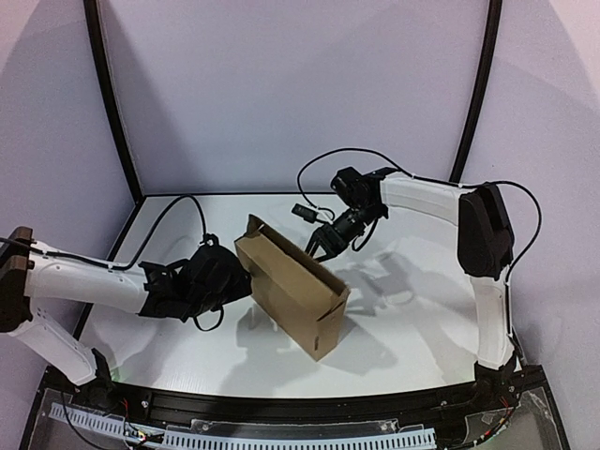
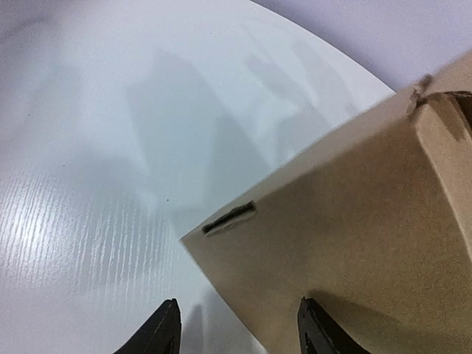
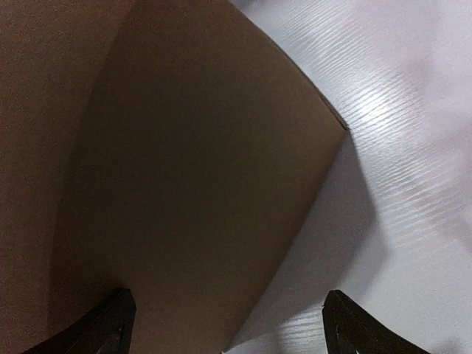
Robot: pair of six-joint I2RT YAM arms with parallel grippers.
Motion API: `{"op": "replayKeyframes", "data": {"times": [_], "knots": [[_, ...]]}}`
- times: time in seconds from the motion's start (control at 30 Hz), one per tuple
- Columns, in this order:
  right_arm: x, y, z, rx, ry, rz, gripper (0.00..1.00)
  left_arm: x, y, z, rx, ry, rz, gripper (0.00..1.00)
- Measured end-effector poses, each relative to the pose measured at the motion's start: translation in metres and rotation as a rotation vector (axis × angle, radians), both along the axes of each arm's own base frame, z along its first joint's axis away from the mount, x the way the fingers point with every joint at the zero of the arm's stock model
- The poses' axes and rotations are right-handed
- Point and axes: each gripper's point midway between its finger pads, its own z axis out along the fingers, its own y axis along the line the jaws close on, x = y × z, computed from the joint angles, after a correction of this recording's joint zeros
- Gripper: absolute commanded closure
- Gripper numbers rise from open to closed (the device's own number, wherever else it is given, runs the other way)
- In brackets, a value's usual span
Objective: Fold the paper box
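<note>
Paper box standing mid-table; both grippers at it, neither clamped.
Top external: the paper box (image 1: 292,286) stands up off the white table (image 1: 187,347) as a long brown cardboard form running from far left to near right (flap edges show at the near-right end). The left gripper (image 1: 242,278) sits at its far-left end, and the right gripper (image 1: 315,251) is just at its far long wall. Left wrist: a box corner with a short slit (image 2: 230,218) lies between the fingers (image 2: 164,333). One finger overlaps the cardboard and bare table shows beside the other, so the jaws are part-spread and not grasping. Right wrist: a shaded cardboard panel fills the left. The fingers (image 3: 112,324) are spread wide and released, with the panel's edge between them.
</note>
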Motion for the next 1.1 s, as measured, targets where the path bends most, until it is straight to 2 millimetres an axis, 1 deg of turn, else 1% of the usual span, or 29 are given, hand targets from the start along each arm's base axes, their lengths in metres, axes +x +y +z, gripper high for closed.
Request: {"op": "replayKeyframes", "data": {"times": [0.03, 0.13, 0.23, 0.4, 0.53, 0.57, 0.6, 0.7, 0.77, 0.87, 0.9, 0.93, 1.0, 1.03, 1.1], "knots": [[-0.009, 0.005, -0.002, 0.009, 0.027, -0.007, 0.1, 0.003, -0.005, 0.0, 0.004, 0.0, 0.0, 0.48], [-0.018, 0.018, -0.004, 0.011, 0.053, -0.024, 0.11, 0.007, -0.013, -0.005, 0.039, 0.016, -0.023, 0.48], [-0.017, 0.025, -0.005, 0.011, 0.056, -0.047, 0.11, 0.008, -0.017, -0.007, 0.057, 0.026, -0.043, 0.49], [-0.006, 0.03, -0.009, -0.003, 0.065, -0.137, 0.11, 0.008, -0.016, -0.012, 0.11, 0.051, -0.064, 0.5], [0.011, 0.032, -0.008, -0.014, 0.032, -0.232, 0.11, 0.008, -0.014, -0.014, 0.153, 0.069, -0.076, 0.51], [0.018, 0.033, -0.008, -0.024, 0.009, -0.266, 0.1, 0.007, -0.015, -0.013, 0.161, 0.075, -0.081, 0.51], [0.02, 0.032, -0.009, -0.029, 0.004, -0.276, 0.1, 0.007, -0.015, -0.013, 0.164, 0.078, -0.084, 0.51], [0.036, 0.02, -0.016, -0.107, -0.068, -0.368, 0.07, 0.005, -0.015, -0.01, 0.164, 0.081, -0.092, 0.51], [0.04, 0.011, -0.019, -0.157, -0.108, -0.414, 0.06, 0.002, -0.014, -0.006, 0.152, 0.074, -0.093, 0.51], [0.042, -0.022, -0.025, -0.274, -0.177, -0.514, 0.05, -0.011, 0.003, 0.008, 0.098, 0.049, -0.092, 0.53], [0.042, -0.027, -0.026, -0.288, -0.183, -0.525, 0.05, -0.014, 0.007, 0.009, 0.09, 0.049, -0.094, 0.54], [0.039, -0.039, -0.027, -0.311, -0.189, -0.55, 0.05, -0.023, 0.014, 0.01, 0.066, 0.047, -0.111, 0.54], [0.036, -0.048, -0.027, -0.326, -0.193, -0.564, 0.07, -0.032, 0.017, 0.006, 0.045, 0.059, -0.143, 0.54], [0.032, -0.058, -0.032, -0.351, -0.189, -0.574, 0.07, -0.043, 0.019, -0.003, 0.029, 0.085, -0.188, 0.54], [0.029, -0.063, -0.038, -0.372, -0.175, -0.574, 0.08, -0.053, 0.016, -0.014, 0.026, 0.117, -0.246, 0.58]]}}
